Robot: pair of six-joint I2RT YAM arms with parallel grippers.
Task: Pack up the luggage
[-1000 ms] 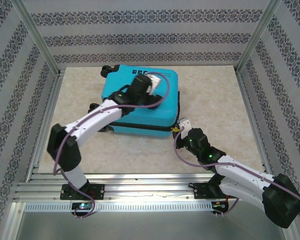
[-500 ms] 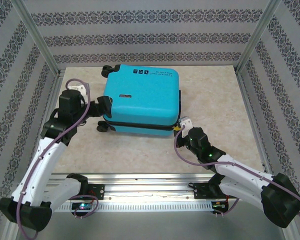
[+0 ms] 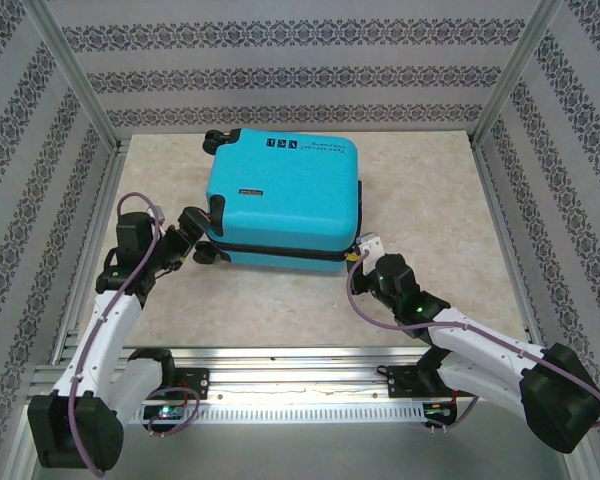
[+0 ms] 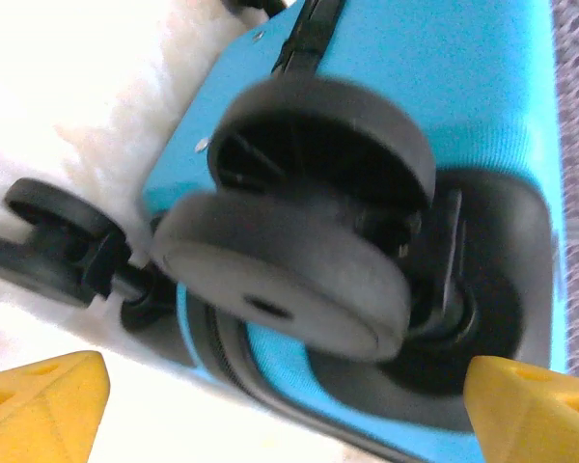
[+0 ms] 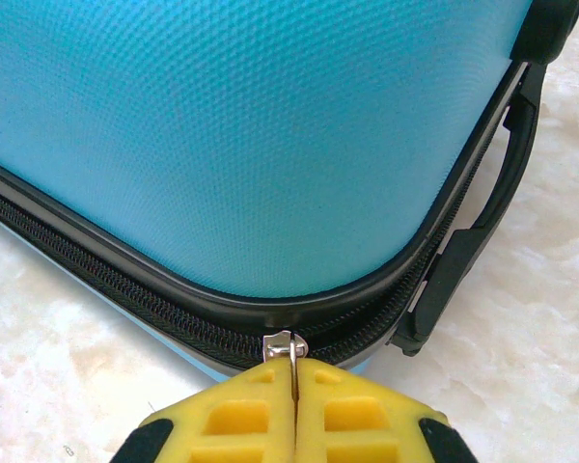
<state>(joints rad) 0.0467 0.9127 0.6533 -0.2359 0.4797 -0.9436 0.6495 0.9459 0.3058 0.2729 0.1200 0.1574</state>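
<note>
On the marbled desk [image 3: 420,190] lies the turquoise luggage [image 3: 280,195], left tool [image 3: 192,228] spread wide by a wheel [image 4: 289,270], right tool [image 5: 294,386] pinched on its zipper pull [image 5: 285,344].

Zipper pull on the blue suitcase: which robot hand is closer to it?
Right. The right hand is shut on the zipper pull at the near right corner of the suitcase. The left hand hangs open by the wheels at the left end.

Beige marbled tabletop [image 3: 430,190], brightly lit; grey-striped patterned walls [image 3: 300,75] enclose it on three sides, aluminium posts [image 3: 72,70] at its far corners.
</note>
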